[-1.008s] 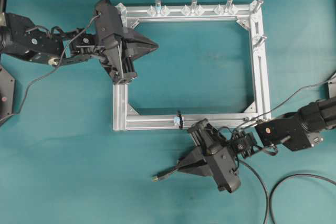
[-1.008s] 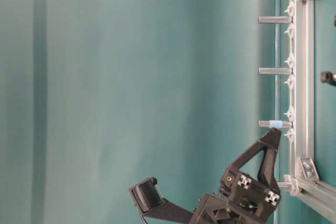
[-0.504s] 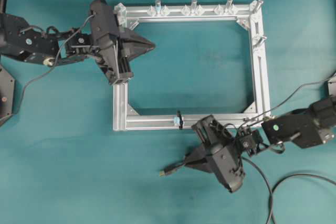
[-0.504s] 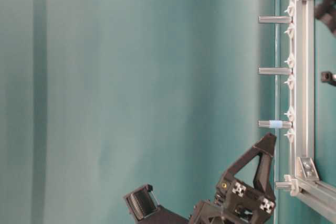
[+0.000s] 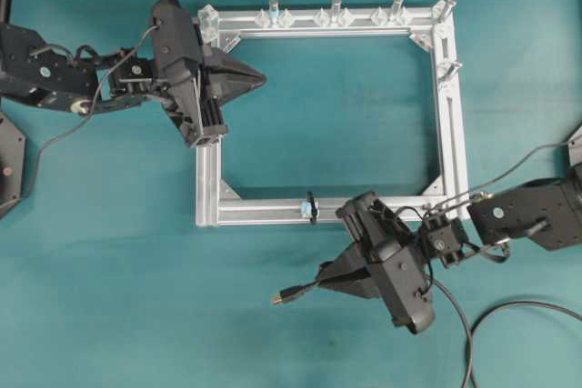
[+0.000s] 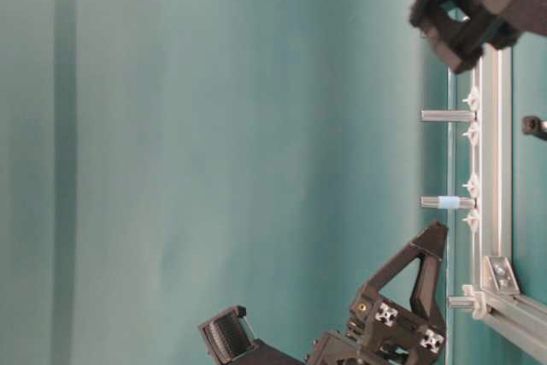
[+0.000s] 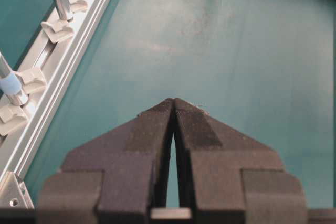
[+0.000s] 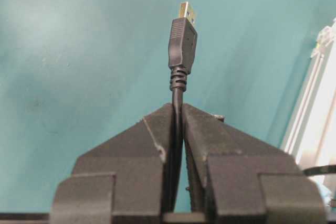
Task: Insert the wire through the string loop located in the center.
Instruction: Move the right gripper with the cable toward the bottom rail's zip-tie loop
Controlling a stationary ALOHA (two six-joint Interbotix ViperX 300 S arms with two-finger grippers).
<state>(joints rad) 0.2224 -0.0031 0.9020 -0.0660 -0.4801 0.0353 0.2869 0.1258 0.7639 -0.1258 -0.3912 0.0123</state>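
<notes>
Two end effectors: the right end effector (image 8: 177, 109) pinches the wire (image 8: 182, 40) below the string loop (image 5: 311, 207), while the left end effector (image 7: 173, 103) is pressed together, empty.

No readable text, labels, numbers — none.

Black wire (image 8: 182, 51), gold-tipped plug; silver frame (image 5: 450, 134), teal table (image 5: 118, 297).

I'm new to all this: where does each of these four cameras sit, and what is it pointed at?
Overhead: above, looking down at the silver aluminium frame; both arms show.
Table-level: low beside the table, picture turned sideways, along the frame's upright pegs; black arm parts show.
Left wrist: behind the shut, empty left gripper.
Right wrist: behind the right gripper clamping the thin black wire.
Shared: the frame.
</notes>
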